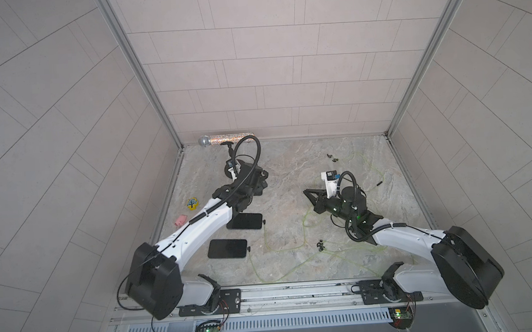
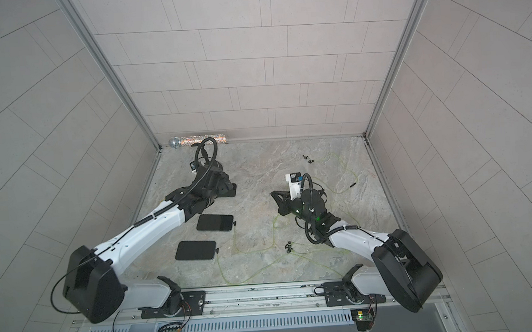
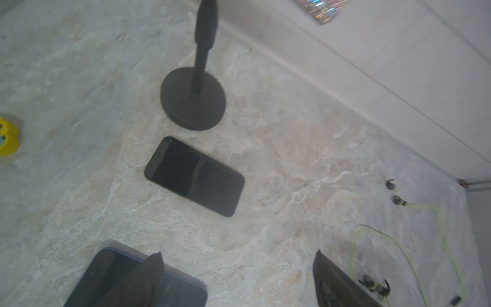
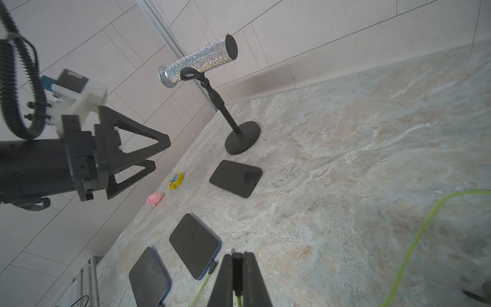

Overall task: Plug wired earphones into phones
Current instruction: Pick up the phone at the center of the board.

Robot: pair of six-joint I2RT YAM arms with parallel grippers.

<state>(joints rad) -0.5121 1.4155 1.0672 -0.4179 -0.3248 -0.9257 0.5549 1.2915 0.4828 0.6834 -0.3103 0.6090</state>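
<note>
Right wrist view: the right gripper (image 4: pixel 237 256) is seen closed tight on a small black plug (image 4: pixel 237 267), a thin yellow-green cable (image 4: pixel 239 299) hanging from it. The plug is held off the table (image 4: pixel 345 133), apart from the phones. Three flat black phones are laid in a row along the table's left part. The near phone (image 4: pixel 150 276) and the middle phone (image 4: pixel 194 245), both blue-edged, are each fitted with a black plug at one short end, and a yellow-green cable is led away from each. The far phone (image 4: pixel 236 178) is laid just beside the round base of a black stand (image 4: pixel 242 141), in whose clip a glittery silver microphone (image 4: pixel 198 63) is held. The left gripper (image 4: pixel 159 153) is held above that far phone, its fingers spread wide with nothing between them. More pale cables (image 1: pixel 305 227) are strewn over the table's right part, black earbuds (image 1: pixel 320 245) among them.
</note>
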